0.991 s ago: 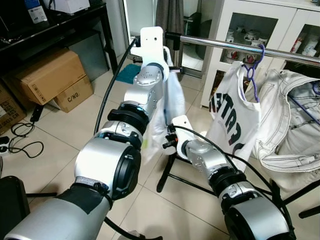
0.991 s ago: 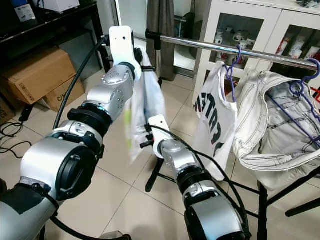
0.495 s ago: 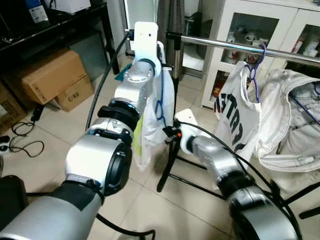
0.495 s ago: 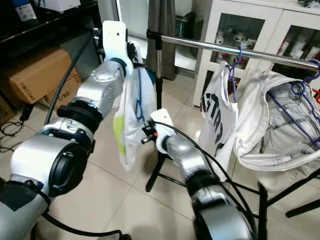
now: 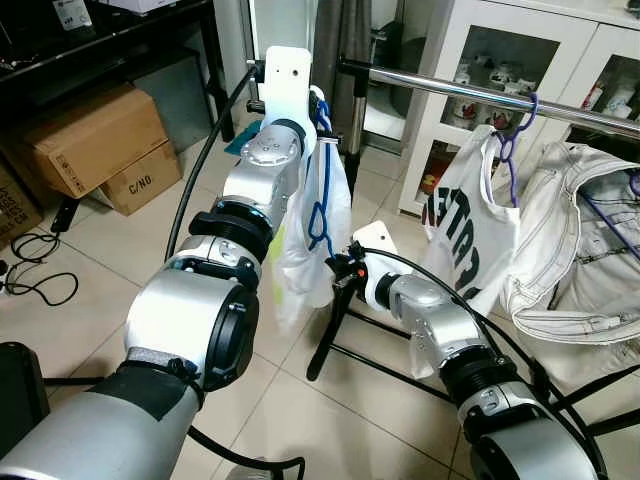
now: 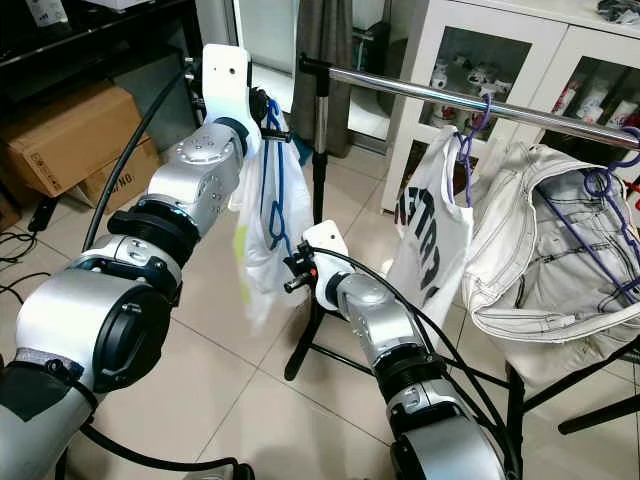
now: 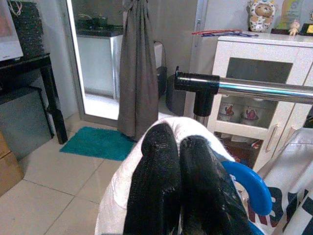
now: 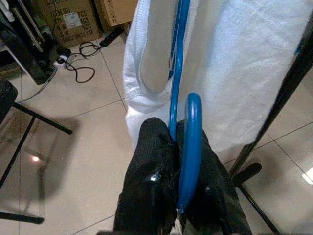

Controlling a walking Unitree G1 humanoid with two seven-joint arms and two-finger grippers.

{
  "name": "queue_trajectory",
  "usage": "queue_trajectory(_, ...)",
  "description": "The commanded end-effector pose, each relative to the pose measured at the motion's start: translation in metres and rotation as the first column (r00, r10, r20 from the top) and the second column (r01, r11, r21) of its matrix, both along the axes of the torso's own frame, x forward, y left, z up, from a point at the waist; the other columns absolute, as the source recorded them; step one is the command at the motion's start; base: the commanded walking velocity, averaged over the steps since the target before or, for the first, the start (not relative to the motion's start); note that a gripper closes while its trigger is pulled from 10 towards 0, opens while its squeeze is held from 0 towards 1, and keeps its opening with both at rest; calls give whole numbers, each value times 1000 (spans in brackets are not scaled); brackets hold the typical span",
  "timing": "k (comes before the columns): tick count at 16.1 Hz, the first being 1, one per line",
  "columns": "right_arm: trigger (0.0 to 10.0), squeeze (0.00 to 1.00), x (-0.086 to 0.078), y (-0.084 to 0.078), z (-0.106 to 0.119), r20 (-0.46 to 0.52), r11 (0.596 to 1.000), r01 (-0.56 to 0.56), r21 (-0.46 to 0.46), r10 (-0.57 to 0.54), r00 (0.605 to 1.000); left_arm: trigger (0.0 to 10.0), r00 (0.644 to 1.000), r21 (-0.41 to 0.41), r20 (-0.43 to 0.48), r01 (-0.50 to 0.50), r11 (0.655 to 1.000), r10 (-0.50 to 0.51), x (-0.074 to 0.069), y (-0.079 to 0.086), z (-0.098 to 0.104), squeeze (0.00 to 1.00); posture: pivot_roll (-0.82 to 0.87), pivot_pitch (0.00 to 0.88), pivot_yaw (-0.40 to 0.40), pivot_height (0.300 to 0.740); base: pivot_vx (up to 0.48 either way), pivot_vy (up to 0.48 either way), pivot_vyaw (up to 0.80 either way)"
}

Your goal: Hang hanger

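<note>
Left end effector (image 7: 173,191): raised just short of the rail's capped end, fingers pressed together on the blue hanger (image 6: 278,190) near its shoulder end, white garment (image 6: 262,235) draped over them.
Right end effector (image 8: 178,183): below the left one, pinching the hanger's blue hook.
Handling: the hanger looks light, stiff and slick; the soft, loose garment is likely to swing, so a hold near the hook seems best.
Rail (image 5: 470,92): beyond and right of the left end effector.
In the way: purple hanger with printed T-shirt (image 5: 470,225) and white jacket (image 5: 575,250) crowd the rail farther right.
</note>
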State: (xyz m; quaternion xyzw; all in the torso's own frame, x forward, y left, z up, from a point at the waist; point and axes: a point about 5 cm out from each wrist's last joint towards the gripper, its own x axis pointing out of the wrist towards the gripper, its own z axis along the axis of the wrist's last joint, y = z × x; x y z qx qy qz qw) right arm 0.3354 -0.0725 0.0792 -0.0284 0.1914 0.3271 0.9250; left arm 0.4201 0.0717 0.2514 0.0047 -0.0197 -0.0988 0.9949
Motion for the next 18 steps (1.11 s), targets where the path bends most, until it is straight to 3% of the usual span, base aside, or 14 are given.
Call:
queue_trajectory(1,0,0,4,6,7,20,1000,6,13,-6,1000,0,1000,3,21,2,1000,-2,0,-4,6,0,-22,0,60,740,0,0,0)
queue_trajectory(18,0,0,4,6,7,20,1000,6,13,-6,1000,0,1000,3,21,2,1000,-2,0,-4,6,0,-22,0,60,740,0,0,0)
